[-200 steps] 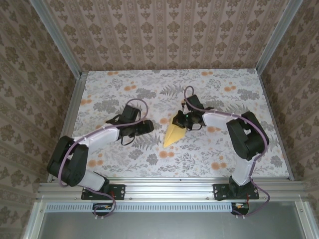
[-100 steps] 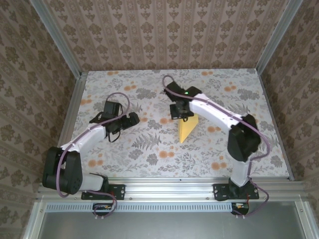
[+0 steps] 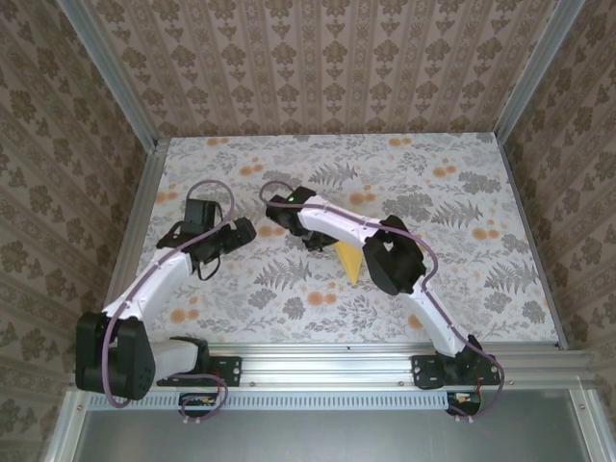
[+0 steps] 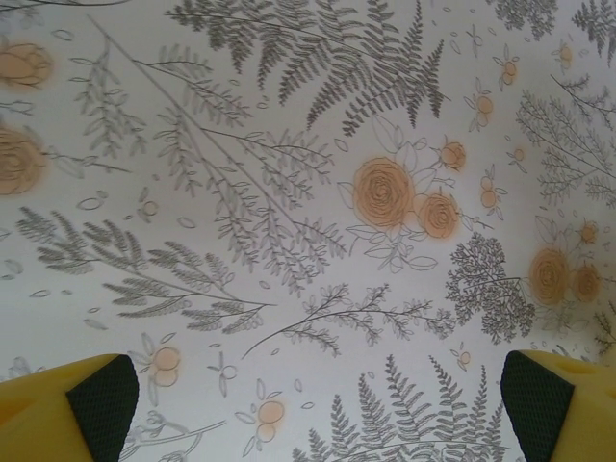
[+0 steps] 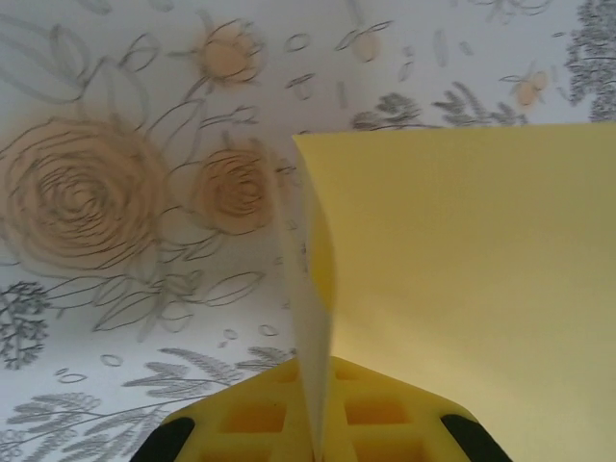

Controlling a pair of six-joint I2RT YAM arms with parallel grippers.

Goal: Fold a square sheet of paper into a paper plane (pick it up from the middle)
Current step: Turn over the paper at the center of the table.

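Mid-table, right gripper pinching paper plane edge, left gripper spread over open floral tabletop.

Item count: one paper plane, one table, two arms (left arm, right arm) and two grippers (left gripper, right gripper).

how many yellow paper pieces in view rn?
1. The paper plane is clamped in the right gripper, over the middle of the table, partly covered by the right arm from above. The arms hide some tabletop, so a second cannot be fully ruled out.
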